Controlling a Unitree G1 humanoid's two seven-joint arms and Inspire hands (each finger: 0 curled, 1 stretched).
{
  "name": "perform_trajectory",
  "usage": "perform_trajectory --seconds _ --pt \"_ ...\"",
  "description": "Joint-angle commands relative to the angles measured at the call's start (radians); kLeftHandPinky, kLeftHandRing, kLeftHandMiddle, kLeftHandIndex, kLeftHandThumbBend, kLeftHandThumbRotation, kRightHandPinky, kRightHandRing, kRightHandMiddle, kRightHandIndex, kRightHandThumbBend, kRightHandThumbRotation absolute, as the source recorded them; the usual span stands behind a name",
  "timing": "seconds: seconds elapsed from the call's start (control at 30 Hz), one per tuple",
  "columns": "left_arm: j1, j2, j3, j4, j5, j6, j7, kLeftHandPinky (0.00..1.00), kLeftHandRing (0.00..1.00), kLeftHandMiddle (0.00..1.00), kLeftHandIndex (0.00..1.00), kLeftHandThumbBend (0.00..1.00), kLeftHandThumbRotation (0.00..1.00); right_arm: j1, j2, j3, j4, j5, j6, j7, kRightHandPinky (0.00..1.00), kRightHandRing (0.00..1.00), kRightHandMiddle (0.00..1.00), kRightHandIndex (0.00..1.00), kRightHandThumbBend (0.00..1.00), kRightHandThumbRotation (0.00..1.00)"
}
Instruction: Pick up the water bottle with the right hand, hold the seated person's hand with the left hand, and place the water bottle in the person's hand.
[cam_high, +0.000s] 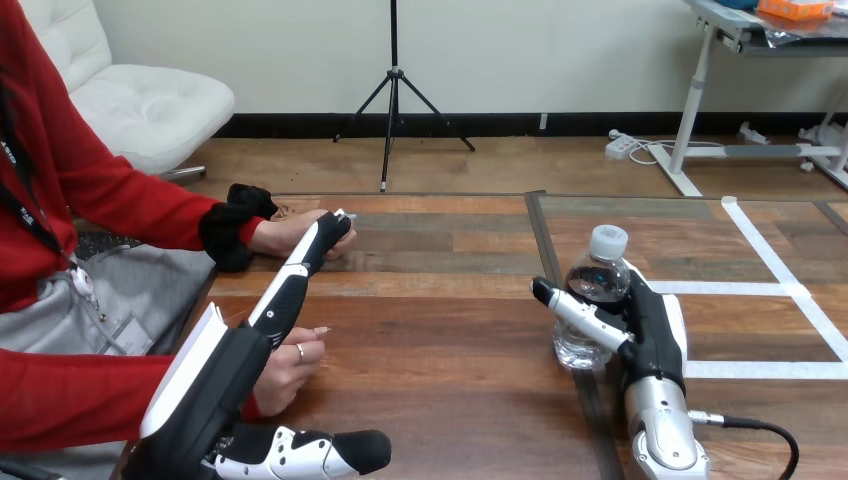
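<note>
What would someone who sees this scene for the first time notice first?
At the right, the robot's right hand is closing round a clear plastic water bottle with a white cap, standing on the wooden table. At the left, its left hand stretches with straight fingers to the person's farther hand; the person's nearer hand lies beside it.

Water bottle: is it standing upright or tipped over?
Upright: the water bottle stands on the table, cap on top, right hand closing around it.
</note>
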Motion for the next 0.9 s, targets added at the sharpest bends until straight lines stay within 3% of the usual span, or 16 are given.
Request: perform_trajectory --seconds 0.0,0.2,0.43,0.87 --pt "-0.055 0.007 0.006 0.008 -0.009 -0.017 -0.002 1.0 1.0 1.0 1.0 1.0 0.63 -0.037 -0.008 -0.005 -0.008 0.004 0.008 -0.035 0.6 0.61 0.64 0.63 0.94 0.09" --pt "-0.056 0.006 0.006 0.008 -0.004 -0.015 -0.001 1.0 1.0 1.0 1.0 1.0 0.63 -0.038 0.0 -0.017 -0.006 0.018 0.016 -0.039 0.44 0.47 0.5 0.46 0.86 0.02" --pt "-0.059 0.002 0.004 0.004 -0.003 -0.01 0.0 1.0 1.0 1.0 1.0 1.0 0.63 -0.04 0.009 -0.031 -0.005 0.039 0.021 -0.028 0.33 0.36 0.39 0.36 0.81 0.0" --pt "-0.065 -0.002 0.002 0.004 0.003 -0.005 0.003 1.0 1.0 1.0 1.0 1.0 0.63 -0.043 0.016 -0.046 -0.004 0.055 0.023 -0.015 0.29 0.31 0.33 0.33 0.76 0.0"
